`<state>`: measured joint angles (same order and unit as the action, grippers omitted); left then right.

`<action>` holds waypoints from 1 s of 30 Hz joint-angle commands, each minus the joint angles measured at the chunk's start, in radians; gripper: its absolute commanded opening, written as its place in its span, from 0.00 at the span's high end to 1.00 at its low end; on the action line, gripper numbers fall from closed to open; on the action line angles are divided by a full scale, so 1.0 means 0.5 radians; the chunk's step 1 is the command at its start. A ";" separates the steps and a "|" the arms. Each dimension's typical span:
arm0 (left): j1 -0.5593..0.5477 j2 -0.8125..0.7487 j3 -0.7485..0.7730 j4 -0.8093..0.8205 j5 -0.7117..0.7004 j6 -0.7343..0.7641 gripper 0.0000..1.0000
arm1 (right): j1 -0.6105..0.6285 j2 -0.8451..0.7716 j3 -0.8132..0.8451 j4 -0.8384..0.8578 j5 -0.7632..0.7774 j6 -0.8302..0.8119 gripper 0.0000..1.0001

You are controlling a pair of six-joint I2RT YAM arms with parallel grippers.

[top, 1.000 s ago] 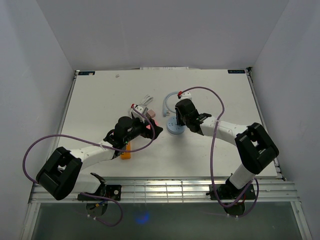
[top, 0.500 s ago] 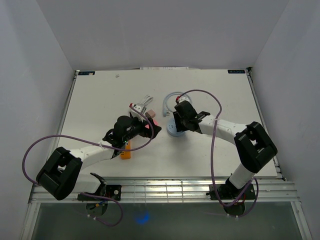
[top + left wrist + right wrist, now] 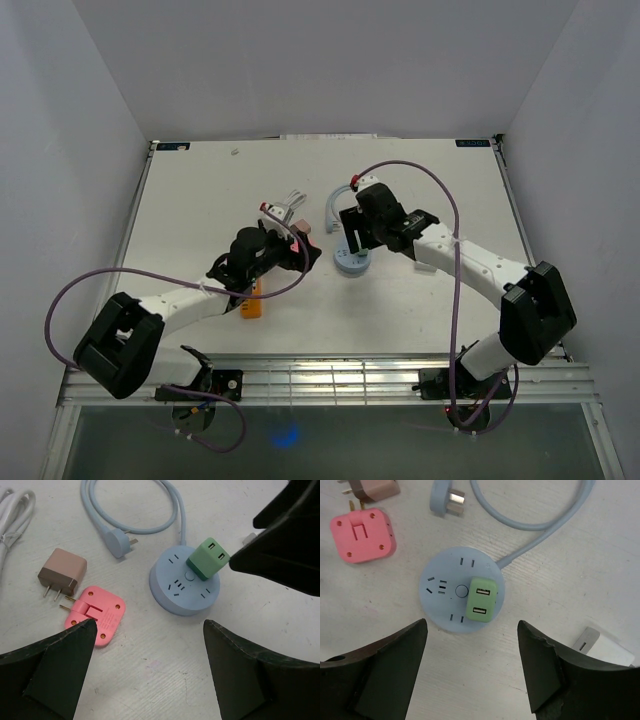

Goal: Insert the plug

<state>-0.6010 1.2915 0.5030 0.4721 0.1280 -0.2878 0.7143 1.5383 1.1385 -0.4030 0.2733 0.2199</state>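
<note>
Right wrist view: green plug sits in the round blue socket on the table.
The right fingers hang spread wide apart above the socket, holding nothing. The left fingers are likewise wide apart and empty, one tip over the edge of a pink adapter, with a brown adapter just beside it. The socket's blue cable curls round to a flat blue connector lying loose.

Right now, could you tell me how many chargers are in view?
4: green charger, plugged into the blue hub; pink charger, beside the hub; brown charger, next to the pink; white charger, on the hub's other side. More may be hidden.
</note>
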 commanded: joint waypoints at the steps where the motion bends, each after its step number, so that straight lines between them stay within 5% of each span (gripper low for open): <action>1: 0.018 0.089 0.205 -0.128 -0.154 0.051 0.02 | -0.023 -0.168 -0.019 0.030 -0.068 -0.139 0.22; 15: 0.214 0.684 0.880 -0.661 -0.087 0.437 0.02 | -0.183 -0.576 -0.326 0.238 -0.393 -0.302 0.21; 30: 0.226 1.009 1.053 -0.705 -0.072 0.662 0.08 | -0.220 -0.748 -0.451 0.291 -0.525 -0.342 0.21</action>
<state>-0.4927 1.7882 1.0000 0.1150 0.1066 0.0181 0.6090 1.2007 0.9321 -0.3077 0.0395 0.0669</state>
